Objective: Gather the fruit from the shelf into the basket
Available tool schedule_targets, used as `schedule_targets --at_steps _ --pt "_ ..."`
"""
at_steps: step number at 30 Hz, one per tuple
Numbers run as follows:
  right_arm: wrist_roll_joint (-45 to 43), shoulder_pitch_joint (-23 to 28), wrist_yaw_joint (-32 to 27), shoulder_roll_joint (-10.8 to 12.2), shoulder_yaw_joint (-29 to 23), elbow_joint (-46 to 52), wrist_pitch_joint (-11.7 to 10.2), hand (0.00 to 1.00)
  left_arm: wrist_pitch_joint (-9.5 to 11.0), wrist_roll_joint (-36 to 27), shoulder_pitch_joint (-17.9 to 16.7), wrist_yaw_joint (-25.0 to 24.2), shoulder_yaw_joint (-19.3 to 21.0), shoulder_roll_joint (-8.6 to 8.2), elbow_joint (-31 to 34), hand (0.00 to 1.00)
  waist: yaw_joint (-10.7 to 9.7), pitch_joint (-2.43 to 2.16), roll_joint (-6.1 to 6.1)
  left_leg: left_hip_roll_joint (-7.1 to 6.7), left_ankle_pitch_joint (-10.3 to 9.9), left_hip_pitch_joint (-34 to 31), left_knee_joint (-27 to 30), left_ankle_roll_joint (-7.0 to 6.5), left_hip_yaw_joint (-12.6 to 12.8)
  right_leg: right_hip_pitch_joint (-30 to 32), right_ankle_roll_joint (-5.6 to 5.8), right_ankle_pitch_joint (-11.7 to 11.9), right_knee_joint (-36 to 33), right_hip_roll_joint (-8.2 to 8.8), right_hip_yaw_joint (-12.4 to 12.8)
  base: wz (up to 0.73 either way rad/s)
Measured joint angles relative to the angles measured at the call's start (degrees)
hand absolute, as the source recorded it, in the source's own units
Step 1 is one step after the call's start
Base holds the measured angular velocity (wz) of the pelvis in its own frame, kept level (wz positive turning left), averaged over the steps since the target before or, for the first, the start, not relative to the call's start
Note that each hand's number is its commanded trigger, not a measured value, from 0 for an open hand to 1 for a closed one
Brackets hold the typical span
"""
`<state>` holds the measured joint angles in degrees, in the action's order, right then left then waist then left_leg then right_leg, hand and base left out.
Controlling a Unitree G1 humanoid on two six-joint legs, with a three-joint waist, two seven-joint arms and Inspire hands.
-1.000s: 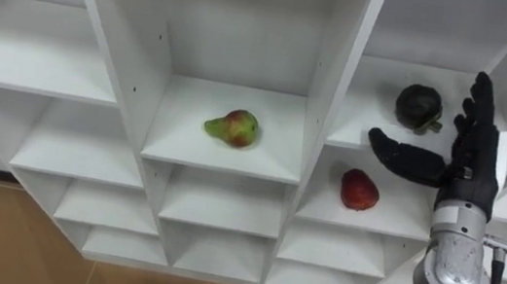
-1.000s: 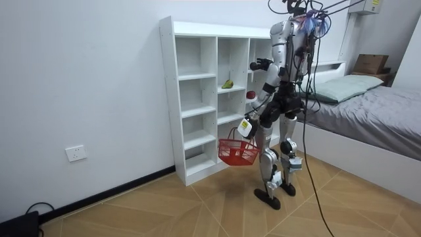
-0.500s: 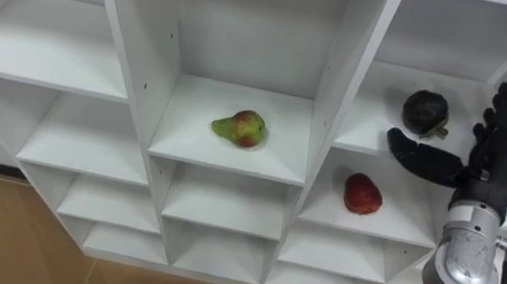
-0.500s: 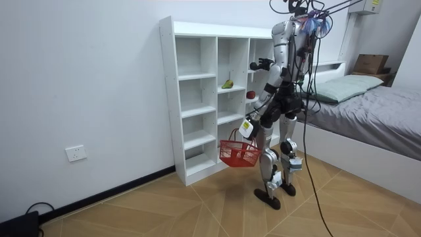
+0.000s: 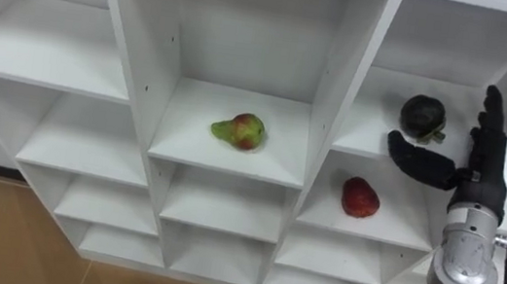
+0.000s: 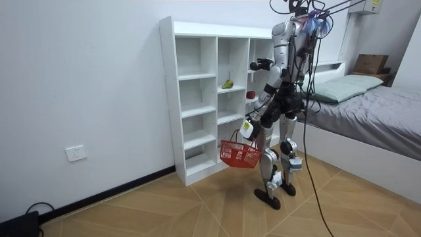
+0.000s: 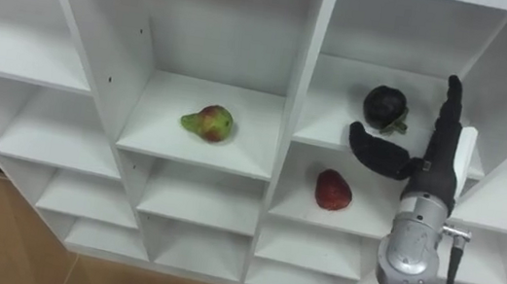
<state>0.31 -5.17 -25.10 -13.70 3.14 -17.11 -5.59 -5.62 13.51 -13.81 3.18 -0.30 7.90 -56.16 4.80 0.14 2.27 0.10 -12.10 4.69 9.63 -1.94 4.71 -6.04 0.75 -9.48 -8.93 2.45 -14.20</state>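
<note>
Robot standing before the white closet (image 6: 172, 99), facing its shelves, with a bed (image 6: 378, 108) behind it at the room view's right.

Right hand (image 5: 480, 178): raised in front of the closet's right column, fingers (image 5: 488, 119) straight and pointing forward, into the closet, thumb spread sideways toward the left; released, holding nothing.

Dark round fruit (image 5: 423, 115): on the upper shelf of the right column, just beside the right hand, between the thumb tip below it and the forward-pointing fingers to its right. Whether the thumb touches it cannot be told.

Red fruit (image 5: 359, 197): on the next shelf down in the same column, below the thumb and apart from the hand.

Green-and-red pear (image 5: 240, 130): lying on its side on the middle column's shelf, well apart from the hand.

Left hand (image 6: 248, 128): lowered at the robot's side, grasping the handle of a red basket (image 6: 238, 155), which hangs at knee level just beside the closet's lower shelves.
</note>
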Motion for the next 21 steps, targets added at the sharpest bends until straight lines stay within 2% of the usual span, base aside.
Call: schedule_targets --at_steps 5,13,21 --pt "-0.96 -0.58 0.29 0.01 0.08 -0.51 0.73 0.0 -0.49 0.83 0.23 -0.14 0.01 0.06 0.04 1.0 0.11 0.11 0.31 0.0 0.01 0.01 0.06 0.01 0.0 0.04 -0.03 0.02 -0.17 0.03 -0.06 0.0" --pt "-5.27 -0.69 2.49 0.0 0.16 -0.46 0.75 0.0 -0.51 1.84 0.37 -2.19 0.02 0.63 0.05 1.0 0.06 0.18 0.33 0.03 0.01 0.0 0.08 0.01 -0.04 0.01 -0.03 0.02 -0.15 0.02 -0.31 0.0" --pt "-5.61 -1.07 4.37 0.0 0.09 -0.46 0.76 0.0 -0.57 2.28 0.5 -2.97 0.01 0.84 0.25 1.0 -0.07 0.36 0.38 0.03 0.01 -0.01 0.08 0.01 -0.06 0.01 -0.04 0.02 -0.14 0.04 -0.38 0.0"
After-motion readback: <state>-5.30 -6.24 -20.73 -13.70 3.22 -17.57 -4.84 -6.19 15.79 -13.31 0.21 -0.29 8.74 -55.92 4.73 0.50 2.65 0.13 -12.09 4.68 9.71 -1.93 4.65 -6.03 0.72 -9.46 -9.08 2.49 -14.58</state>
